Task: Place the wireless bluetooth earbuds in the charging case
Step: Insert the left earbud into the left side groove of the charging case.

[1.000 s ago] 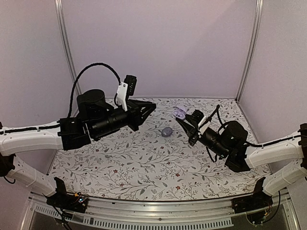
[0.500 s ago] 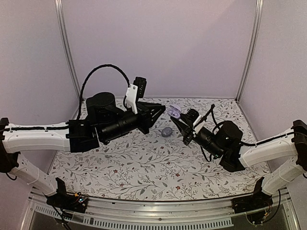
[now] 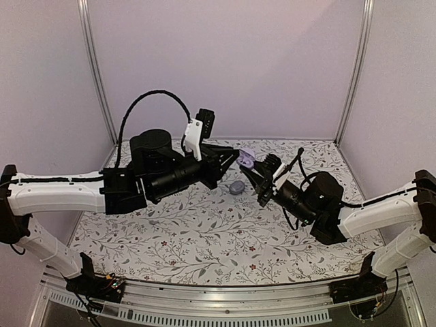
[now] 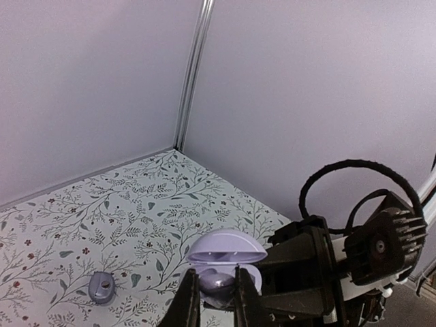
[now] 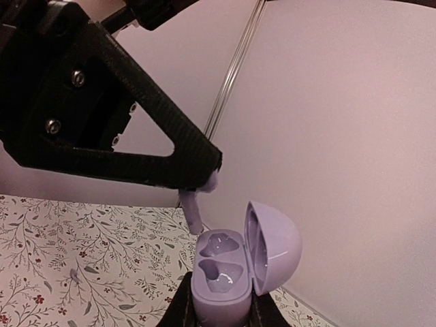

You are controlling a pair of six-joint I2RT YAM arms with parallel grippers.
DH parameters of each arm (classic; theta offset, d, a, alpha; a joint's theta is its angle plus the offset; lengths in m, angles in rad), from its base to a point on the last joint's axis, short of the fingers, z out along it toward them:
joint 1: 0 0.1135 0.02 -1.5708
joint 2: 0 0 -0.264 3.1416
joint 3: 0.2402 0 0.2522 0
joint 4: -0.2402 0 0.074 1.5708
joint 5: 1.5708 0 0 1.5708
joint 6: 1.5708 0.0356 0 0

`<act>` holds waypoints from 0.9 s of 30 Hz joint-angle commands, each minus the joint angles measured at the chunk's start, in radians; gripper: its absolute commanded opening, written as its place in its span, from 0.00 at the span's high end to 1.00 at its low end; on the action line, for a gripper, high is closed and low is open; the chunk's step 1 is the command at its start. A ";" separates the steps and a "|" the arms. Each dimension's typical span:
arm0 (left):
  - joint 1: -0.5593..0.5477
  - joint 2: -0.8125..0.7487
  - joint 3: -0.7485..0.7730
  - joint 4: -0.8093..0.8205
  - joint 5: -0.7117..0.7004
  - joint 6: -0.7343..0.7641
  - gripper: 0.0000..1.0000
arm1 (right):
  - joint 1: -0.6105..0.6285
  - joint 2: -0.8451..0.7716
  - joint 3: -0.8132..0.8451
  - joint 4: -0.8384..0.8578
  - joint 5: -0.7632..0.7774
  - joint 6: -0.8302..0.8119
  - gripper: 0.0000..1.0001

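**Over the flowery cloth: bud hanging right at the open case**

Up above the floral tablecloth, both arms meet in mid-air toward the back of the table. The left arm comes in from the left, the right arm from the right, and their tips are pretty much nose to nose.

The left gripper is pinched down on the held earbud. From the right wrist cam you can see its little lavender stem poking down out of the fingertips.

The right gripper is clamped on the base of the charging case, one finger on each side, and holds it up off the cloth. The case is open, with the lid tipped back to the right in that view and two moulded wells facing up.

The held earbud sits just over the far-left rim of the case base. Honestly can't tell if it's touching the rim or a hair above it.

A rounded lavender thing is lying on the cloth, below where the grippers meet and well apart from the case. It also shows up in the left wrist view, low on the left.
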 commanded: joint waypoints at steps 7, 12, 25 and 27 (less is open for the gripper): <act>-0.010 0.015 0.022 -0.015 -0.001 0.005 0.91 | 0.013 0.015 0.032 0.013 -0.009 0.021 1.00; -0.010 0.022 0.027 -0.015 0.002 0.007 0.91 | 0.016 0.020 0.036 0.008 -0.019 0.020 1.00; -0.010 0.019 0.032 -0.034 -0.022 0.020 0.91 | 0.018 0.032 0.036 0.005 -0.024 0.023 1.00; -0.009 0.020 0.030 -0.036 -0.027 0.017 0.91 | 0.019 0.031 0.037 0.006 -0.023 0.024 1.00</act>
